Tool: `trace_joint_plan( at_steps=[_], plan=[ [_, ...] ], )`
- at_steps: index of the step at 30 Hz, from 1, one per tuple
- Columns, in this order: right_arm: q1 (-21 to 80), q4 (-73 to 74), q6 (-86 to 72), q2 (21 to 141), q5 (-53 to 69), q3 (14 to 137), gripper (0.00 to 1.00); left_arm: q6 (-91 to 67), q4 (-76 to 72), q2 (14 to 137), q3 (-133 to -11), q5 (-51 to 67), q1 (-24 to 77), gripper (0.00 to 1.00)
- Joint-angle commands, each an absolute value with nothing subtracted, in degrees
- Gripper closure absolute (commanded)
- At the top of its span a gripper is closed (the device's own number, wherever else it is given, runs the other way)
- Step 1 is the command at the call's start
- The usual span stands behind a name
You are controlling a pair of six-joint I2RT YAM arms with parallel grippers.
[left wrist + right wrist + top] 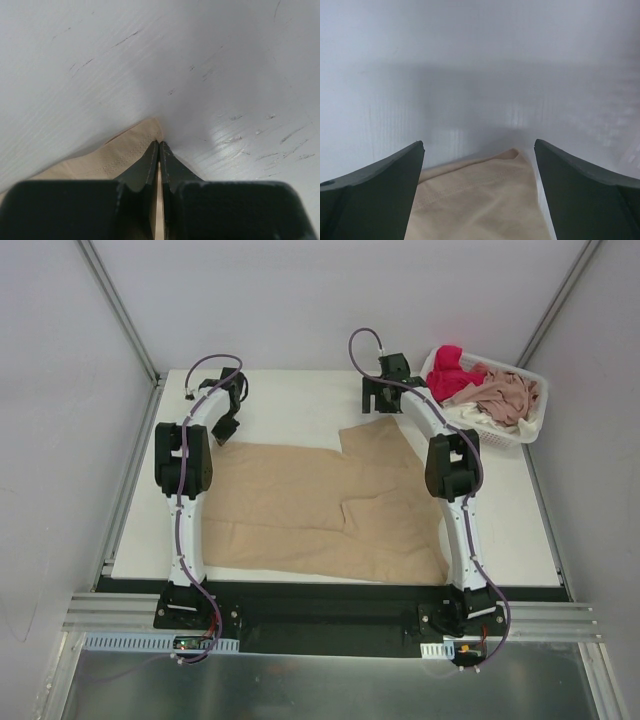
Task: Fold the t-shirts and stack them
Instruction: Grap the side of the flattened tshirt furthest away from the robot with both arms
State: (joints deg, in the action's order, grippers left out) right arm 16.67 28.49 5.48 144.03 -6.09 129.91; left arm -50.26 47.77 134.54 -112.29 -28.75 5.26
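Left gripper (pixel 159 146) clamped on the tan t-shirt (pixel 320 505), right gripper (pixel 479 143) gaping wide over it!

The left fingers pinch the shirt's far-left corner, a sliver of beige showing between them. The right fingers stand well apart, and a far-right corner with a stitched hem lies loose between them. The shirt itself is plain, softly creased and lying partly folded across the middle of the white table (pixel 290 395). At the far right, just beside the right arm, a white lattice basket (pixel 505 437) holds a heap: a red-pink shirt (pixel 450 375), a dusty pink shirt (pixel 510 395) and a white shirt (pixel 470 418).
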Motion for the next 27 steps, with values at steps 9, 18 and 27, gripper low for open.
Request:
trace_joint_plan(
  at_steps=[9,18,27],
  plan=[
    [15.21,33.65,3.96,142.64,-7.47,129.73,0.04,-49.92,46.41,132.45,-108.81,-27.07,5.54,1.00],
    [15.21,36.12,2.90,143.17,-4.75,130.08,0.23,-50.01,46.06,132.01,-108.20,-27.25,5.54,1.00],
    [15.29,36.56,3.34,143.79,-5.01,131.31,0.68,-50.27,45.62,131.57,-107.58,-27.60,5.54,1.00]
  ],
)
